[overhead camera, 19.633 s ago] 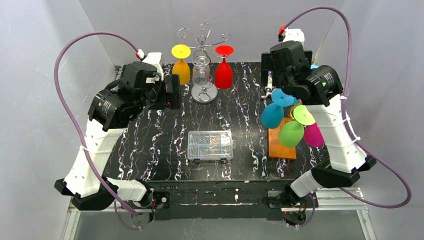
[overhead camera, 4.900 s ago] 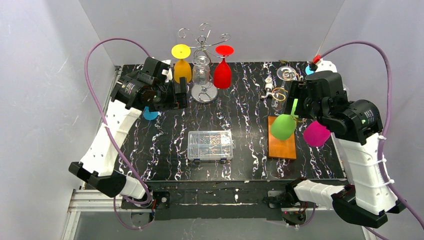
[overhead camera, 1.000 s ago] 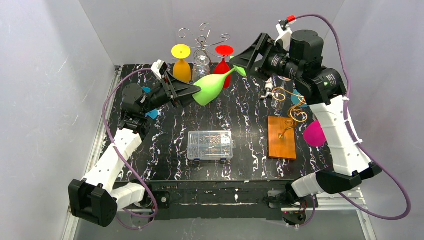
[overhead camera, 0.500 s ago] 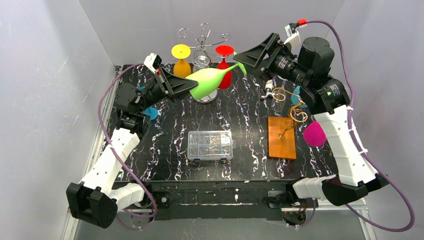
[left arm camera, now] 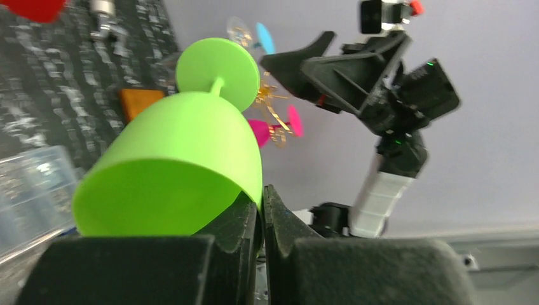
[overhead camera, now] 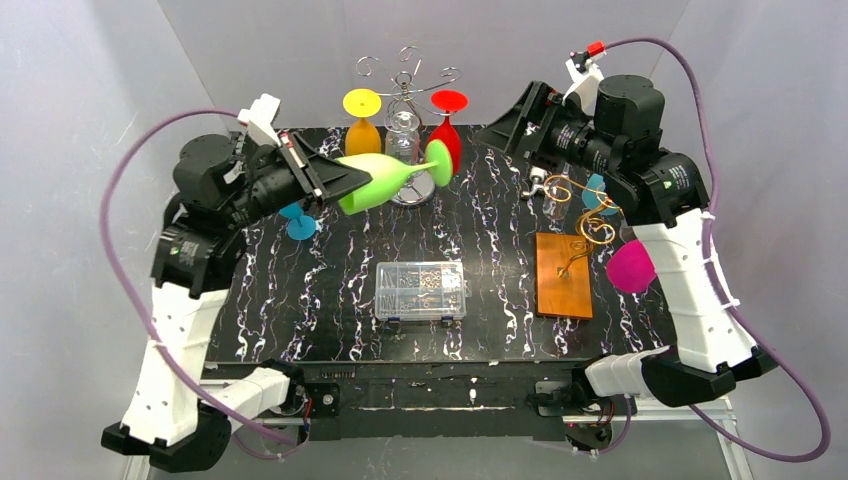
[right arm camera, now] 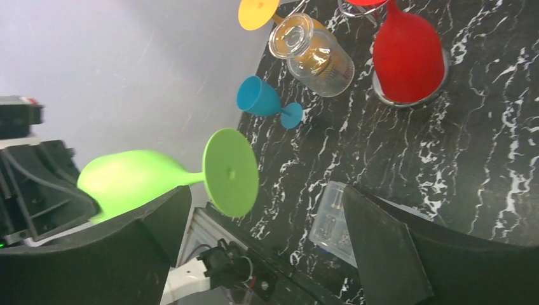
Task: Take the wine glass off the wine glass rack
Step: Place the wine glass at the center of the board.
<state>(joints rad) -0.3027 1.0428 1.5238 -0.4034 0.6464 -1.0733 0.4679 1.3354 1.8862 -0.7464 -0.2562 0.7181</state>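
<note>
Holding the green wine glass (overhead camera: 385,180) aloft just in front of the silver rack (overhead camera: 404,85), our left gripper (overhead camera: 350,180) pinches its bowl wall. Our right gripper (overhead camera: 497,135) gapes empty. We should lower slowly, lest it slip.

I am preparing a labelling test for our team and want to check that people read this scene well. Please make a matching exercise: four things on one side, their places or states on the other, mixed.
Things:
1. green wine glass
2. blue wine glass
3. red wine glass
4. clear plastic box

Places or states:
A. lies on its side on the table, left part
B. held in the air by the left fingers
C. flat in the middle of the table
D. foot up at the silver rack, at the back

Pairs: 1-B, 2-A, 3-D, 4-C
</note>
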